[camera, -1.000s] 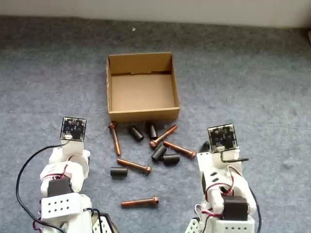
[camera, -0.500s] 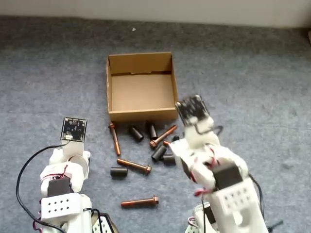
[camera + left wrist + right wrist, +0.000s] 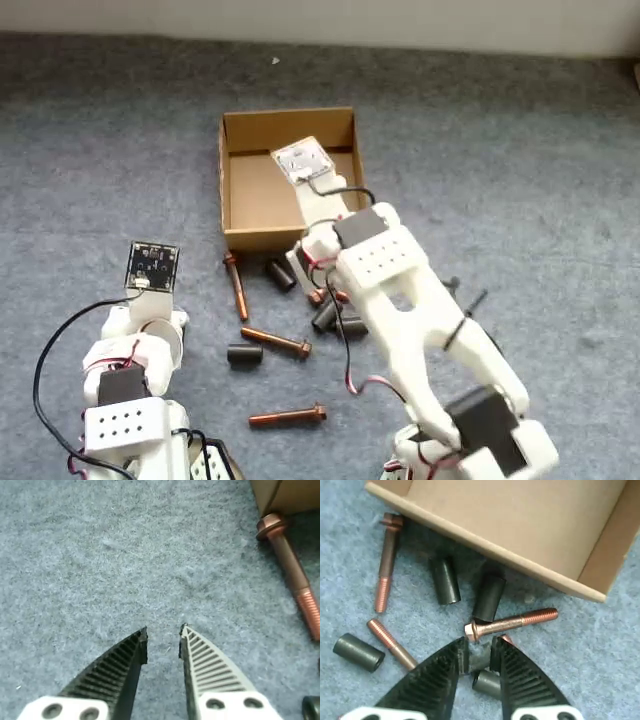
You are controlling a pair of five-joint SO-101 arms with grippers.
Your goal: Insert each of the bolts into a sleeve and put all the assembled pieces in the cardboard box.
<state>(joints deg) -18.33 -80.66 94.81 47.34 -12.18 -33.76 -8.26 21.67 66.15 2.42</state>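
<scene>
Copper-coloured flanged bolt (image 3: 510,621) lies on the grey carpeted counter (image 3: 520,150) just near of the brown cardboard box (image 3: 520,525), head left, threads right and farther, its head just beyond the right arm's narrowly parted, empty end effector (image 3: 479,647), the nearer of the 2 arms.

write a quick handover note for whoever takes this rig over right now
Left gripper: open, empty, over the carpet beside one bolt.
Right gripper: open, over the loose bolts and sleeves in front of the cardboard box.
Done: nothing. No bolt sits in a sleeve, and the visible part of the box floor is bare.
Left: put each bolt in a sleeve, then put all the pieces in the box.
</scene>
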